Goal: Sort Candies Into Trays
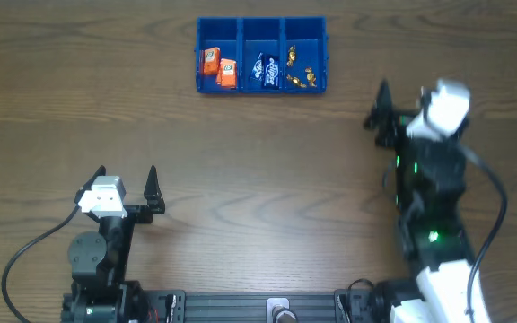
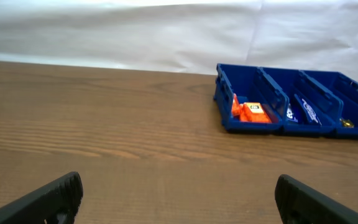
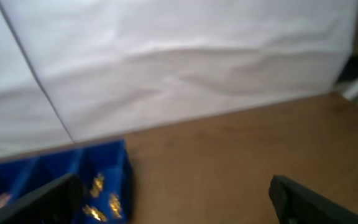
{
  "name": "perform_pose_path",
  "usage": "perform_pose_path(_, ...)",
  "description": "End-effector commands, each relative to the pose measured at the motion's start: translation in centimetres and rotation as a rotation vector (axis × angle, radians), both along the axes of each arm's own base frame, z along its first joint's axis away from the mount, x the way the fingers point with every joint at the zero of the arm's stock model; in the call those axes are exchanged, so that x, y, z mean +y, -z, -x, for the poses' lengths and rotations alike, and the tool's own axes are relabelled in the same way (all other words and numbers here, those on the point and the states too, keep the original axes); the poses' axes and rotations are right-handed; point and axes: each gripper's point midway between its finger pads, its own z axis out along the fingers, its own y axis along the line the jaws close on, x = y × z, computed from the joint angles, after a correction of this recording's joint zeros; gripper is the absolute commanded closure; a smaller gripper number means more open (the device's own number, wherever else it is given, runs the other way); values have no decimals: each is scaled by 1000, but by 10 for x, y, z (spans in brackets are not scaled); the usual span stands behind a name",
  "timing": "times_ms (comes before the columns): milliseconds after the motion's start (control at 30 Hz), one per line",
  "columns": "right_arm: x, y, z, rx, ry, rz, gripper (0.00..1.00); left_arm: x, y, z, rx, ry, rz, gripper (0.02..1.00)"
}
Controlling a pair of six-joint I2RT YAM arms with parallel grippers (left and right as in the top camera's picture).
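Observation:
A blue three-compartment tray (image 1: 261, 88) stands at the far middle of the wooden table. Its left compartment holds orange candies (image 1: 216, 65), the middle one blue-wrapped candies (image 1: 265, 70), the right one small gold candies (image 1: 300, 74). My left gripper (image 1: 126, 184) is open and holds nothing, low at the near left, far from the tray (image 2: 252, 126). The orange candies (image 2: 250, 111) lie ahead of it. My right gripper (image 1: 380, 112) is lifted to the right of the tray and open with nothing in it (image 3: 173, 205). The gold candies (image 3: 104, 199) lie to the left of it, inside the tray (image 3: 126, 165).
Bare wooden tabletop (image 1: 258, 179) stretches between the two arms and the tray. A white backdrop (image 2: 166, 37) stands behind the table's far edge. Black cables (image 1: 25, 256) trail from both arm bases at the near edge.

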Motion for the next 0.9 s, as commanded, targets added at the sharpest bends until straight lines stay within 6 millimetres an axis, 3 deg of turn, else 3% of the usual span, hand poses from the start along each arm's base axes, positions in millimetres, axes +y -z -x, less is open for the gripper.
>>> perform_pose_path(33, -3, 34, 27, -65, -14, 3, 3, -1, 16, 1, 46, 11, -13, 20)
perform_pose_path(267, -22, 57, 57, -194, 43, -8, 3, -1, 16, 1, 46, 11, -13, 20)
perform_pose_path(400, -27, 67, 64, -206, 49, -7, 3, -1, 16, 1, 46, 11, -13, 23)
perform_pose_path(633, -40, 56, 75, -253, 84, 13, 3, -1, 16, 1, 45, 11, -13, 20)
perform_pose_path(767, -22, 52, 79, -253, -19, 151, 3, -1, 16, 1, 45, 11, -13, 20)
perform_pose_path(900, -16, 70, 76, -179, -57, 175, 3, -1, 16, 1, 46, 11, -13, 20)
